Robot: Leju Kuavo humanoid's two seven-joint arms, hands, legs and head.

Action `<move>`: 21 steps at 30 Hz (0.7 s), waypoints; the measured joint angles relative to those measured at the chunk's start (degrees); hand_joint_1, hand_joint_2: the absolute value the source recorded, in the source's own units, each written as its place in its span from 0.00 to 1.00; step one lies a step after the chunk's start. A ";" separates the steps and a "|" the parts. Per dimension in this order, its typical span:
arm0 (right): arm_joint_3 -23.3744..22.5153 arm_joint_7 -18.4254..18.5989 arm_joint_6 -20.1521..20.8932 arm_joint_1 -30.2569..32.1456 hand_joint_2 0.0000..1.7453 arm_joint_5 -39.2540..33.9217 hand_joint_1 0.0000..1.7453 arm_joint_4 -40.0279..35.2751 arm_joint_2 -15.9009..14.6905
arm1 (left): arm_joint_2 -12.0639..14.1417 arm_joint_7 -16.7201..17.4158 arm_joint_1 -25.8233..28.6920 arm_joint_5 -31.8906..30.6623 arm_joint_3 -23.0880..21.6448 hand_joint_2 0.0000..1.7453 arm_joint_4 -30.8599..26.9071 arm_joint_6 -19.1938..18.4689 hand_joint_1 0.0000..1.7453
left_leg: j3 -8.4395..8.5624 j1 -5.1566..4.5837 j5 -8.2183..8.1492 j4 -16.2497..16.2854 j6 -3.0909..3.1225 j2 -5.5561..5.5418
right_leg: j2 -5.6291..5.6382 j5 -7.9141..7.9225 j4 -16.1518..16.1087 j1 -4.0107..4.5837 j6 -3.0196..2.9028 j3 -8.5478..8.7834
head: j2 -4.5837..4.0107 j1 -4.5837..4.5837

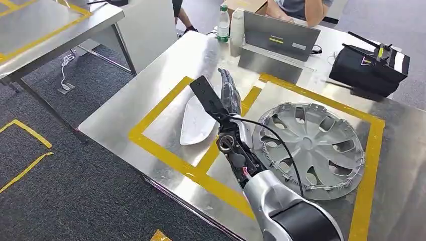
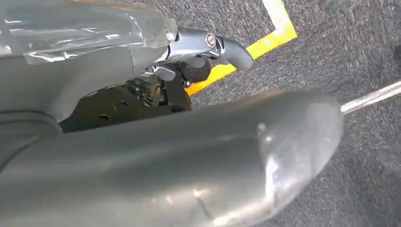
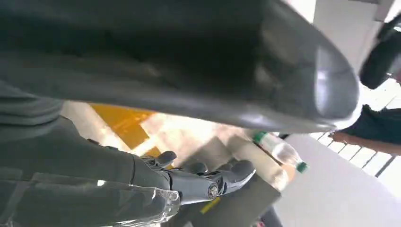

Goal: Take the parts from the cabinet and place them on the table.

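Right robot hand (image 1: 230,93) above table (image 1: 150,90), beside white part (image 1: 196,120)

Far edge of the steel table (image 1: 150,95): an open grey laptop (image 1: 281,36), a green-capped bottle (image 1: 223,23) and a white container (image 1: 236,31) beside it; a black case (image 1: 370,68) with antennas at the right; a person (image 1: 300,9) behind the laptop; yellow tape (image 1: 30,133) on grey carpet (image 1: 75,186).

Head view high above the table (image 1: 150,95) — wrist views close behind each hand, bottle (image 1: 223,22) shared.
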 joint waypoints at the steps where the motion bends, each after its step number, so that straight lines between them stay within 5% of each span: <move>1: -0.17 -0.76 -0.04 -0.43 0.00 0.00 0.00 -0.30 0.00 | 0.00 -0.15 0.01 -0.33 -0.07 0.00 0.00 -0.44 0.00 | 0.00 0.00 0.00 0.00 0.00 0.00 | 0.00 0.00 0.00 0.00 0.00 0.00 | 0.00 0.00; 13: -5.33 -13.53 -1.14 -2.40 0.00 -8.10 0.00 -9.25 0.02 | 0.22 -1.44 0.16 -0.87 -0.63 0.00 0.00 -2.49 0.00 | 0.00 0.00 0.00 0.00 0.00 -0.01 | 0.00 0.00 0.00 0.00 0.00 0.01 | 0.00 0.00; 21: -4.30 -15.08 1.03 8.08 0.00 -15.50 0.00 -36.54 0.00 | 0.33 -1.09 0.54 0.39 -0.59 0.00 0.00 -1.29 0.00 | -0.01 0.00 -0.02 0.00 0.01 -0.04 | -0.02 -0.01 -0.01 -0.01 0.00 -0.02 | 0.00 -0.02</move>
